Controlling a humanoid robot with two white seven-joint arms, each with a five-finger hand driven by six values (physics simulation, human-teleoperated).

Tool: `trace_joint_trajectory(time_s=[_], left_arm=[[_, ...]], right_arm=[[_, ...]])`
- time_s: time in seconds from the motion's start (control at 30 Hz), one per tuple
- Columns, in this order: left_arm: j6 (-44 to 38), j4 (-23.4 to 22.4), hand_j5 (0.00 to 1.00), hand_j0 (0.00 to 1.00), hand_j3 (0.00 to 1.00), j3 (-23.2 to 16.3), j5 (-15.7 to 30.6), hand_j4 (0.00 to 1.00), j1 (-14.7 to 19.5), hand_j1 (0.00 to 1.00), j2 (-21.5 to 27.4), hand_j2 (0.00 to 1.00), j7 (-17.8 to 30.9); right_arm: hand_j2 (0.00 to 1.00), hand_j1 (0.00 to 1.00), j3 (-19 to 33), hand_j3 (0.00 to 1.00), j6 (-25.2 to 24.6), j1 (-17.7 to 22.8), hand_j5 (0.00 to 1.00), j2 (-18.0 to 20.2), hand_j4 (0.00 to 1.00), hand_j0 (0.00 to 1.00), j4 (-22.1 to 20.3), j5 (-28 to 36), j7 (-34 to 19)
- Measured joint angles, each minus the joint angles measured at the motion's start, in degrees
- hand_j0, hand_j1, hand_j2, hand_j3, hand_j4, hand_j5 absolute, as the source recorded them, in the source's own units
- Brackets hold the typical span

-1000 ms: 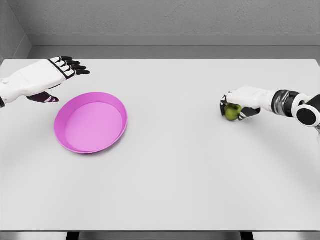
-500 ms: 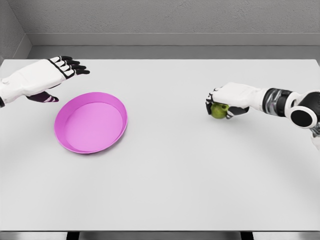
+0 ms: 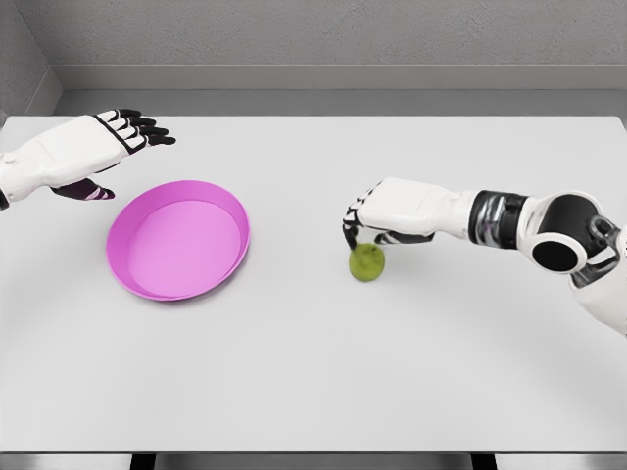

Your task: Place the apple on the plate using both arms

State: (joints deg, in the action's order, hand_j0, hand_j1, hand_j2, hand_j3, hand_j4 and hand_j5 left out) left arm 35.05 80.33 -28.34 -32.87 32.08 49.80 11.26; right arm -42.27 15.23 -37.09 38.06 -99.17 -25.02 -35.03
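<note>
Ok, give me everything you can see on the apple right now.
The apple is small, round and yellow-green, with a dull skin and a slight dip on top. It sits upright on the white table, near the middle, well right of the pink plate and apart from it. The right hand is just above and behind it, fingertips at its top; a firm grasp cannot be confirmed.

My left hand (image 3: 83,152) is white with black fingers (image 3: 147,127) and a dark purple-tinged thumb. My right hand (image 3: 392,211) is white too, its fingertips black, with a black and grey banded wrist (image 3: 500,218). The apple (image 3: 367,262) is yellow-green. The plate (image 3: 178,239) is bright pink-magenta, plain. The table (image 3: 323,372) is plain pale grey-white; the far wall (image 3: 333,34) is mottled grey.
</note>
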Motion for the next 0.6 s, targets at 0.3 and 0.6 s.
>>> trace_joint_trajectory(time_s=[0.3,0.6], left_arm=[[0.0,0.0,1.00,1.00,1.00,0.0,0.0,1.00,0.0,1.00,0.0,1.00,0.0],[0.0,0.4,1.00,1.00,1.00,0.3,-0.3,1.00,0.0,1.00,-0.4,1.00,-0.1]], right_arm=[[0.64,0.64,0.6,0.64,-0.3,-0.8,0.64,-0.6,0.64,0.64,-0.3,-0.1,0.0],[1.00,1.00,16.4,1.00,0.7,5.5,1.00,6.4,1.00,1.00,2.0,-0.1,0.0]])
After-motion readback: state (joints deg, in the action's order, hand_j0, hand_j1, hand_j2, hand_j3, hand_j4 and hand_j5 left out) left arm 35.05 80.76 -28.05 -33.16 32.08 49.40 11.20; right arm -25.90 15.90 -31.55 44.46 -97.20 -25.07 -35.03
